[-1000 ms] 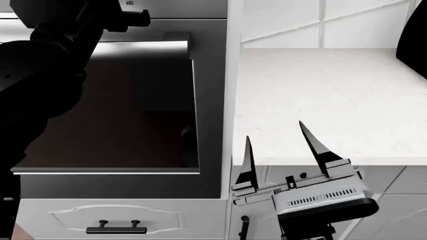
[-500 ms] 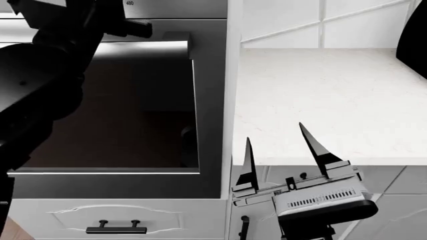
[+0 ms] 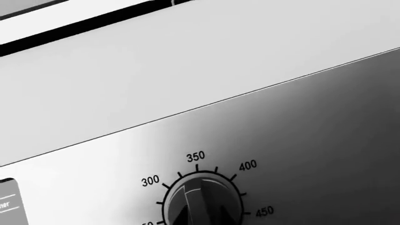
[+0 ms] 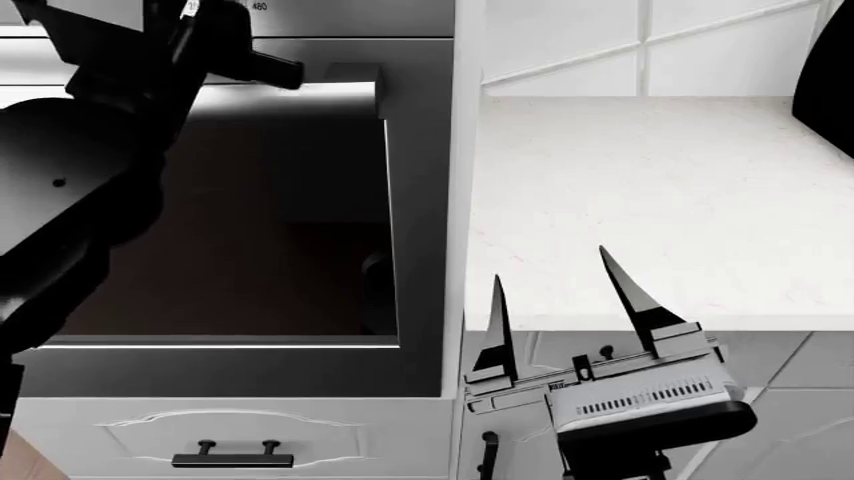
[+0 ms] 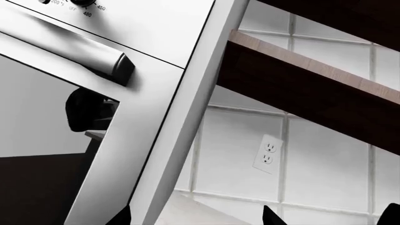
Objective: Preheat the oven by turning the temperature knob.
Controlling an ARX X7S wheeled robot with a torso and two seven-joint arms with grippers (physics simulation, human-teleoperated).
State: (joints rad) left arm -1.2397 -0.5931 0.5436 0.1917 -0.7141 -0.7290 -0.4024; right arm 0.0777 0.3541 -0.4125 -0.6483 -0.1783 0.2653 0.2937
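**Entry: Left arm raised to the oven's temperature knob; grasp not confirmed**

Item 1. Oven (image 4: 267, 250): built-in, with dark glass door and silver-grey frame, is seen at nine to ten o'clock in the head view, to the side of a white countertop (image 4: 641, 190). Its bar handle (image 5: 75, 51) is shown in the right wrist view, below the control panel.

Item 2. Temperature knob (image 3: 203, 201): dark, round, ringed by printed marks 300, 350, 400 and 450; cut off at the edge of the left wrist view. Its pointer ridge appears to be aimed near 350, though the lower half is hidden.

Item 3. Left gripper: dark fingertips are seen at the bottom edge of the left wrist view, in front of the knob; the black left arm (image 4: 94, 150) is shown in the head view, lifted toward the panel at eleven o'clock. Whether its claw is spread or closed on the knob cannot be told.

Item 4. Right gripper (image 4: 567, 295): parked over the countertop edge at five o'clock, fingers spread, nothing held.

Handling note. The step is judged to be the knob grasp or turn. The wrist is best kept square to the panel and centred on the knob's axis, so that rotation is delivered by wrist roll alone. A light, even pinch across the ridge is advised; off-centre contact would likely cause slipping.
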